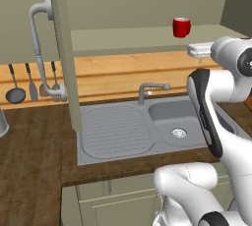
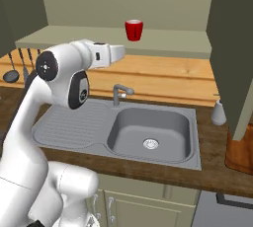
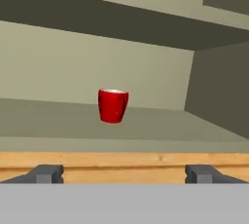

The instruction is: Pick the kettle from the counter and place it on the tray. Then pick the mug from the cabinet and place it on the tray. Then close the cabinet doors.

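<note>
One red mug point(image 3: 113, 105) stood upright on the shelf of the open olive-green cabinet point(image 3: 73, 121), alone there. In the left base view, from left to right: four utensils point(image 1: 32, 83) hung on the wooden back wall, one cabinet door point(image 1: 63, 48) stood swung open with one curved grey handle point(image 1: 40, 43), then one tap point(image 1: 151, 90) rose behind one steel sink point(image 1: 147, 127) (a ribbed drainer and a single basin) set into the dark counter point(image 1: 29, 171). In the hand view the gripper point(image 3: 124, 173) pointed at the mug, well short of it, its two fingertips point(image 3: 46, 173) spread wide with nothing between them.
</note>
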Controlling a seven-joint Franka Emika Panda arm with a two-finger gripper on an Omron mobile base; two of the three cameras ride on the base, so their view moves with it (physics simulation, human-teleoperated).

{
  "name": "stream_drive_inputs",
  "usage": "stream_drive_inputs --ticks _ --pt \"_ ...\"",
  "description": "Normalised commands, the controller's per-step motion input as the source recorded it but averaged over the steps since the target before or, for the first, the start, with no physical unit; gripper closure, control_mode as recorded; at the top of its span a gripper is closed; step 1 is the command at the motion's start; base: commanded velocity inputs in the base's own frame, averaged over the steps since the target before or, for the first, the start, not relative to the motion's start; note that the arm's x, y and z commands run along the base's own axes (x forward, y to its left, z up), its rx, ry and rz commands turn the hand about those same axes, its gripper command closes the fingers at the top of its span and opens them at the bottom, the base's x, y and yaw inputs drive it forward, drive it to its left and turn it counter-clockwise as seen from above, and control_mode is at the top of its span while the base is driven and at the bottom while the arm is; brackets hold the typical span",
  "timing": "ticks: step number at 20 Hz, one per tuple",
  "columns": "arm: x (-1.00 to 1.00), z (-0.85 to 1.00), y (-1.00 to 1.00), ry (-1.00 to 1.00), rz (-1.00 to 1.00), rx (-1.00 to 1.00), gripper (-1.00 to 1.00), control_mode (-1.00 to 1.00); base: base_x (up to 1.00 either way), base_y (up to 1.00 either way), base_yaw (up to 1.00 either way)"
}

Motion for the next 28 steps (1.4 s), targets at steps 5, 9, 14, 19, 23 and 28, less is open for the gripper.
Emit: stream_drive_inputs --ticks 5,9,14,19,23,28 --pt "0.06 0.00 -0.20 0.00 0.03 0.04 -1.00 -1.00 0.00 0.00 0.00" --pt "0.22 0.02 -0.06 0.00 0.10 0.03 -1.00 -1.00 0.00 0.00 0.00" --pt "0.35 0.10 -0.01 0.00 0.12 0.03 -1.00 -1.00 0.00 0.00 0.00" --pt "0.27 0.18 -0.09 0.00 0.06 0.00 -1.00 -1.00 0.00 0.00 0.00" --pt "0.19 0.17 -0.29 0.00 0.01 0.03 -1.00 -1.00 0.00 0.00 0.00" --pt "0.46 0.07 -0.19 0.00 0.04 0.04 -1.00 -1.00 0.00 0.00 0.00"
